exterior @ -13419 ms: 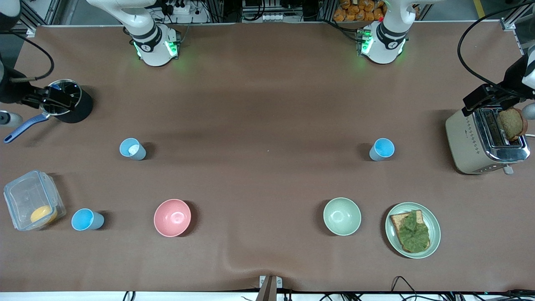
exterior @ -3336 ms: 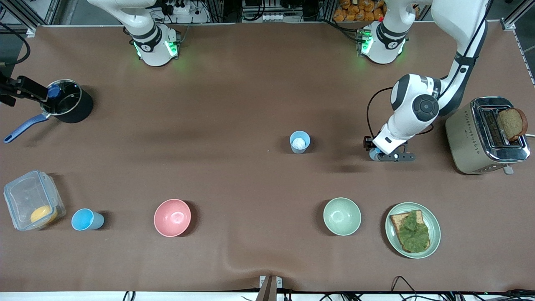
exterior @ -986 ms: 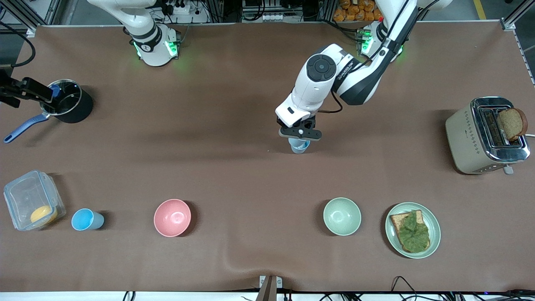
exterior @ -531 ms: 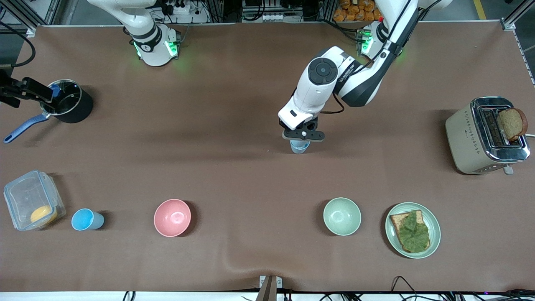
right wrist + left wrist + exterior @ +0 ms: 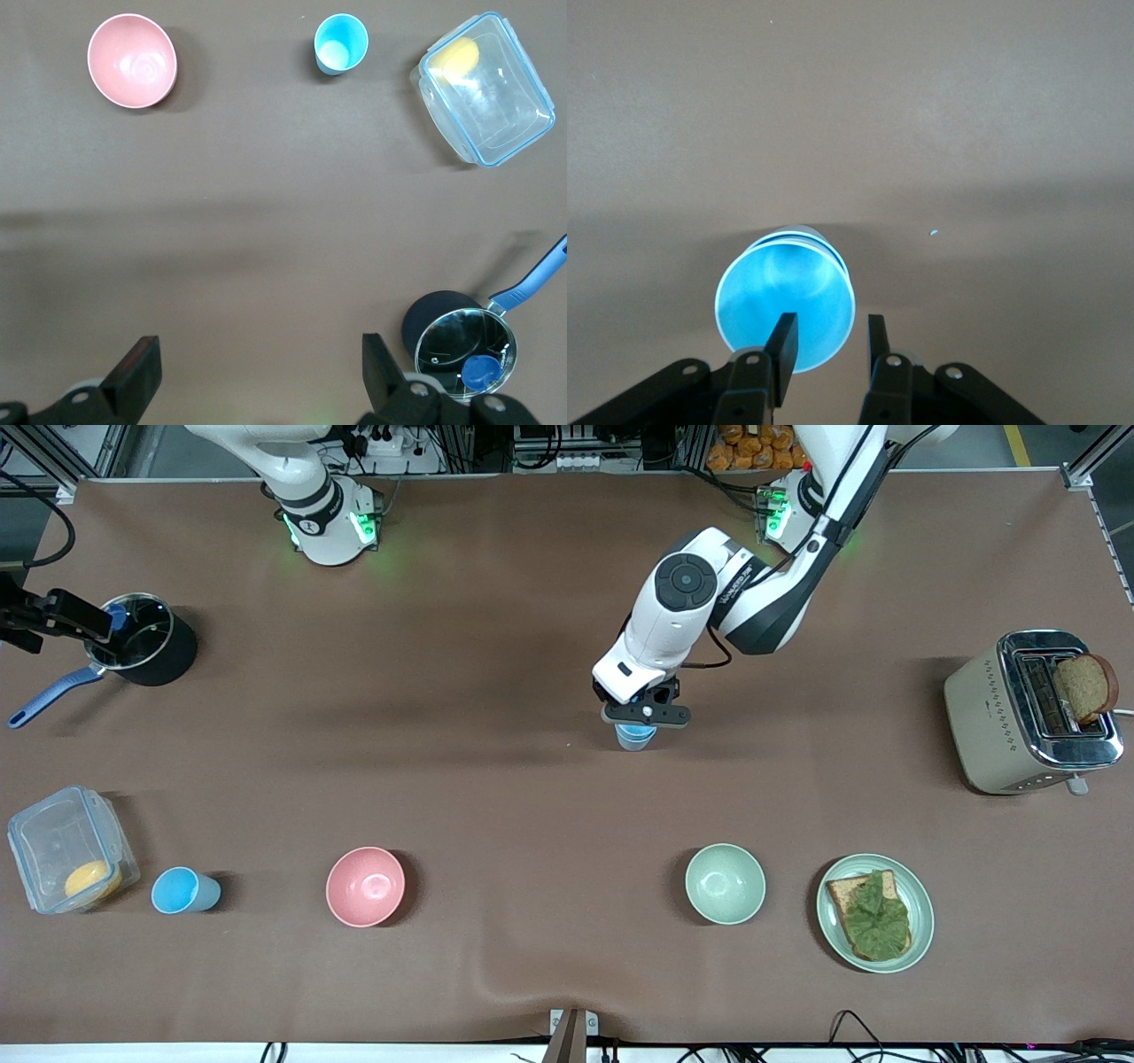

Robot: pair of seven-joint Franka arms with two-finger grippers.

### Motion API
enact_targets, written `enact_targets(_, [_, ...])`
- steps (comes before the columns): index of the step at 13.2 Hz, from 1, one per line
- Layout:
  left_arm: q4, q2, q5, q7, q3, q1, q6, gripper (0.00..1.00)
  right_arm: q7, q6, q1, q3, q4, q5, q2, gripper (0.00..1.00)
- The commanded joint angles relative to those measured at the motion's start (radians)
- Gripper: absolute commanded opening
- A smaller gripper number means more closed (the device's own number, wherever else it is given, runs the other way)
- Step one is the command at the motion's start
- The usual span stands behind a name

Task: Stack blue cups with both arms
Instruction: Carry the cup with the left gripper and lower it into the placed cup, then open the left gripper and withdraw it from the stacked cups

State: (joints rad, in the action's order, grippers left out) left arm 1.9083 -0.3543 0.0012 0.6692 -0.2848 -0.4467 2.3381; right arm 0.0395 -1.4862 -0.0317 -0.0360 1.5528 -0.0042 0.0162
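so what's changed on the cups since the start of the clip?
The whitish-inside cup went from the right arm's end to mid-table. The left claw took the cup from near the toaster, carried it over and has set it into that one, making a stack. Its fingers now look slightly parted around the rim. The third cup, both bowls and the plate stayed put; the right claw waits open.

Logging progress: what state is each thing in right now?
Centre blue cup: upright, nested in another cup.
Left pincer: open, straddling that cup's rim.
Right pincer: open, waiting by the saucepan.
Lone blue cup: upright, empty, unstacked.
Pink bowl: upright, empty.
Green bowl: upright, empty.
Toaster: bread slice sticking out.
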Motion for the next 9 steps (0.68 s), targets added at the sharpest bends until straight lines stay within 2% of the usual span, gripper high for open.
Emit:
enact_targets(1, [0.017, 0.069, 0.031, 0.027, -0.004, 0.054, 0.003, 1.0, 0.0, 0.006, -0.011, 0.01, -0.003, -0.016, 0.001, 1.0])
enact_targets(2, [0.026, 0.095, 0.031, 0.021, -0.004, 0.074, 0.003, 1.0, 0.0, 0.006, -0.011, 0.01, -0.002, -0.017, 0.001, 1.0])
enact_targets(8, [0.069, 0.334, 0.029, -0.008, -0.004, 0.354, -0.005, 1.0, -0.001, 0.007, -0.01, 0.01, -0.003, -0.016, 0.001, 1.0])
enact_targets(9, [0.069, 0.369, 0.029, -0.055, 0.001, 0.377, -0.037, 1.0, 0.0, 0.007, -0.01, 0.01, -0.003, -0.017, 0.001, 1.0])
